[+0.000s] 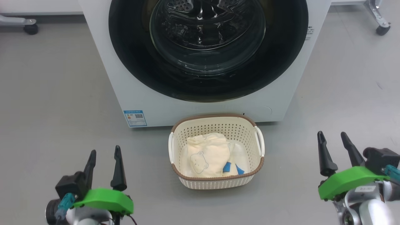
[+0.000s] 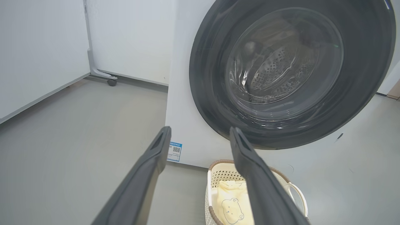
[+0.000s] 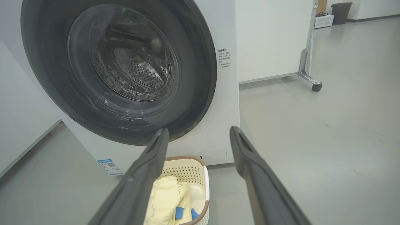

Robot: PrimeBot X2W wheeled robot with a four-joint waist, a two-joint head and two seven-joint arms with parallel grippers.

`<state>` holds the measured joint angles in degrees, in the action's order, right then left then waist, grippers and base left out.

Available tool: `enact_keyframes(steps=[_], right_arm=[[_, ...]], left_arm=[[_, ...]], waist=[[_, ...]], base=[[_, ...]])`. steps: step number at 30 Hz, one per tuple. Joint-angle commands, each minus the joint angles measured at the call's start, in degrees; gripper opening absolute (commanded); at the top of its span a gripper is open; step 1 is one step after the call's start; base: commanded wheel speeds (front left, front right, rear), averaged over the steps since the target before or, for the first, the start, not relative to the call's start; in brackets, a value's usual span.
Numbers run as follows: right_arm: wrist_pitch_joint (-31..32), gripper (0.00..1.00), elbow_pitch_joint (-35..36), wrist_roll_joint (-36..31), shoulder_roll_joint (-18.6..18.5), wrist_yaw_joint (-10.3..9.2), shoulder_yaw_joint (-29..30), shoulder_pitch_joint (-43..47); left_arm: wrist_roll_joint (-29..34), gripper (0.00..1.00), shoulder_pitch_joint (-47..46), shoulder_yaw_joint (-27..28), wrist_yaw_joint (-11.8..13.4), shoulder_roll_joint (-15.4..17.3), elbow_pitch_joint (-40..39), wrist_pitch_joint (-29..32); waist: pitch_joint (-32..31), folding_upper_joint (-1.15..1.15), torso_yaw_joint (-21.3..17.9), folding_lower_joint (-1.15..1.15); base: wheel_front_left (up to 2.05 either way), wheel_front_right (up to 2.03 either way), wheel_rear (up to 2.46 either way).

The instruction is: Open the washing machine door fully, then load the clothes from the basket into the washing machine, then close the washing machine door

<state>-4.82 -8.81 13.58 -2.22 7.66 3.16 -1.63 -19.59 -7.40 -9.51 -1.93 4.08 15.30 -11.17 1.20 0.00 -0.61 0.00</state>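
The basket (image 1: 215, 183) holds the cream bear-face clothes (image 1: 207, 154) before the closed washing machine door (image 1: 207, 40), while the left gripper (image 1: 105, 150) and right gripper (image 1: 331, 133) gape empty.

A lab or test room, not a home: the washer (image 1: 150, 109) stands free on a bare grey floor (image 1: 47, 93). Beyond the left gripper (image 2: 200, 129), to its left, a white screen (image 2: 125, 37) rides on a castor (image 2: 112, 82) (a second screen (image 3: 268, 37) stands beyond the right gripper (image 3: 198, 129), to its right). A bin (image 3: 341, 12) sits far past that.
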Motion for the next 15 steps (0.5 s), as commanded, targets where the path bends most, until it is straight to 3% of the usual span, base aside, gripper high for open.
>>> enact_keyframes(steps=[1, 15], right_arm=[[-0.83, 1.0, 2.35, -1.72, -0.63, -0.15, -1.28, -3.01], [-2.18, 1.0, 3.84, -10.57, -0.67, -0.17, -3.34, -2.97]], left_arm=[[1.66, 1.0, -3.46, 1.37, 0.45, 1.2, -1.58, -0.87], [11.15, 1.0, -4.78, -0.11, 1.35, 1.46, -1.74, -3.22]], waist=[[0.04, 0.0, -0.02, 0.0], [0.7, 0.0, -0.1, 0.0]], base=[[0.0, 0.0, 0.0], [0.0, 0.0, 0.0]])
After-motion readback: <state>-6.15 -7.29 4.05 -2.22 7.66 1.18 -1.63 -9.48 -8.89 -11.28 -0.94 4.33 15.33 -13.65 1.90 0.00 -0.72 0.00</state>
